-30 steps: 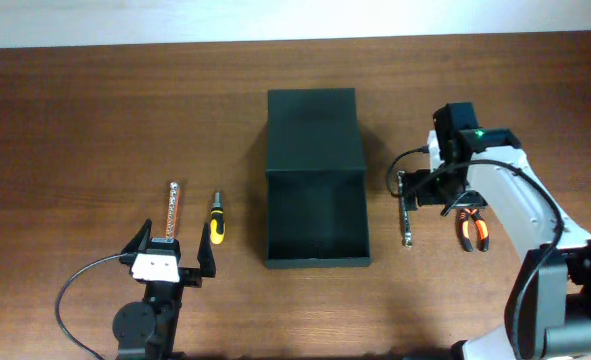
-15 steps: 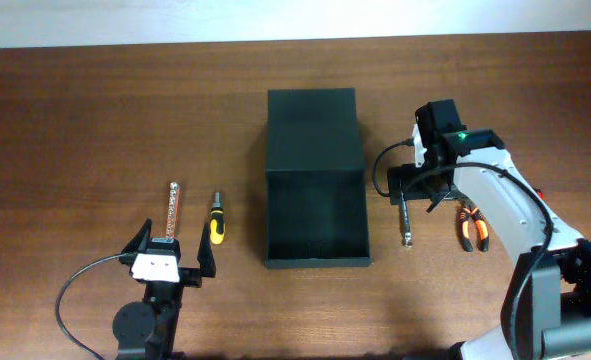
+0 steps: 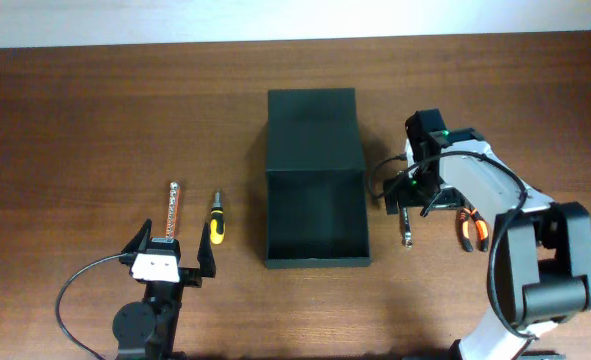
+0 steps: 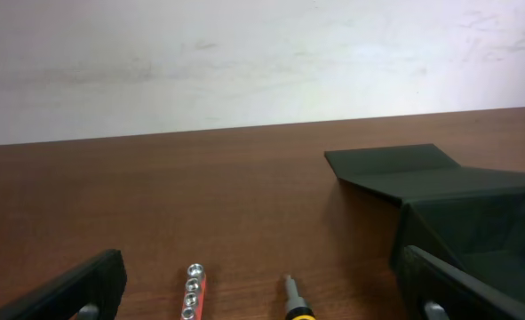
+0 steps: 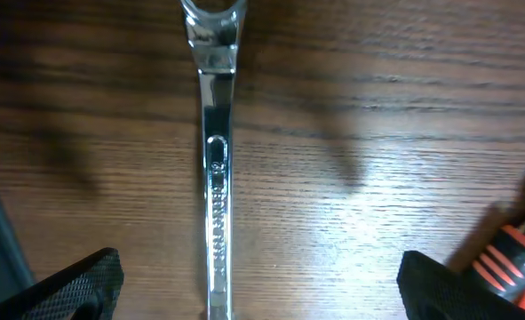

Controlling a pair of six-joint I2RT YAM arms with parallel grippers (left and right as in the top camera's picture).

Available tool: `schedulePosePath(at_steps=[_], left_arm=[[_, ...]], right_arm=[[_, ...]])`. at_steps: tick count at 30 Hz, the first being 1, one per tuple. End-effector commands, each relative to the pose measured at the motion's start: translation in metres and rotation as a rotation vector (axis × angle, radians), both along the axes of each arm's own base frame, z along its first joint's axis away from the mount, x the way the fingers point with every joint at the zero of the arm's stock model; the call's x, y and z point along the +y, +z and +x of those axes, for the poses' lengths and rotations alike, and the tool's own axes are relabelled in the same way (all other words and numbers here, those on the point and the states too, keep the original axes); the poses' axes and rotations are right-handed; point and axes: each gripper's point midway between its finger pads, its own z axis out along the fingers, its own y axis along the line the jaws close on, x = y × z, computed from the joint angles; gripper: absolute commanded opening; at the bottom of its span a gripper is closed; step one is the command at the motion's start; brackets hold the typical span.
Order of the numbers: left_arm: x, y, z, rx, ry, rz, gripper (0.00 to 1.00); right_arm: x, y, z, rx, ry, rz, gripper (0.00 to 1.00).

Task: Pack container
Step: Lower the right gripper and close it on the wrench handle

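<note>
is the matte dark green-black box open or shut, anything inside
Open and empty: the matte dark green-black rectangular box has its flap lid laid back, bare floor showing.

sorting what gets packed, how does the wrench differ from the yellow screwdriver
The wrench is bare silver metal; the screwdriver has a yellow and black handle. The wrench lies right of the container, the screwdriver left of it. The wrench sits under the open right gripper; nothing is over the screwdriver. Both lie flat on the table, outside the container.
</note>
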Motion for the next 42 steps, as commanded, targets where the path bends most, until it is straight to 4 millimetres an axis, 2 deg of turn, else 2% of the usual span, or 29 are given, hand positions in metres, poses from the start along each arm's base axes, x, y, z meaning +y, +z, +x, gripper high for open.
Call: schedulePosePath(at_steps=[1, 14, 23, 32, 42], left_arm=[[0.003, -0.002, 0.0, -0.001, 0.013, 0.016, 0.99], [0.003, -0.002, 0.0, -0.001, 0.013, 0.016, 0.99], [0.003, -0.002, 0.0, -0.001, 0.013, 0.016, 0.99], [0.003, -0.002, 0.0, -0.001, 0.013, 0.016, 0.99], [0.003, -0.002, 0.0, -0.001, 0.013, 0.016, 0.99]], right_arm=[[0.001, -0.003, 0.004, 0.004, 0.0, -0.013, 0.99], [0.001, -0.005, 0.008, -0.009, -0.105, -0.017, 0.99], [0.004, -0.005, 0.007, -0.006, -0.101, -0.004, 0.99], [0.019, -0.006, 0.007, -0.011, -0.06, 0.01, 0.99], [0.02, -0.006, 0.009, -0.023, -0.063, 0.014, 0.99]])
